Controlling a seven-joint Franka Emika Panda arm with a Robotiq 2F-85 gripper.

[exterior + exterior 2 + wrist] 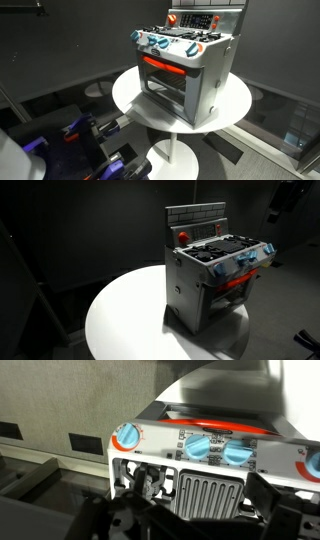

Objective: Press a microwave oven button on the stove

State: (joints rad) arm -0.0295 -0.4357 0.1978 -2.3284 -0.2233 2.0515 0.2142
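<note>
Silver-grey plastic fills my wrist view: the stove point(160, 448) sits just below and ahead of my gripper point(180, 522), whose dark body crosses the bottom edge of that view. I see the ribbed grate point(205, 495), the blue-white knobs point(196, 448) and, above them in that view, the red bar handle point(215, 428). From the outside views I judge that I hang above and in front of the stove, facing its rear. That suits the task: the back panel point(195, 220) with its red button point(183, 237) rises at the rear, on the far side from me. It would lie beyond my gripper, outside the wrist view. My gripper's jaws are apart, as the gap between the two dark fingers shows. For a press I would want them together, giving 1 firm tip.

The stove stands upright on the round white desk point(130, 95), in from the rim. I judge that this leaves it room to take a push without tipping off.

Small red marks run along the knob strip, and the back panel has a dark strip like a display. Nothing is sharp enough to read, and I see no brand.
</note>
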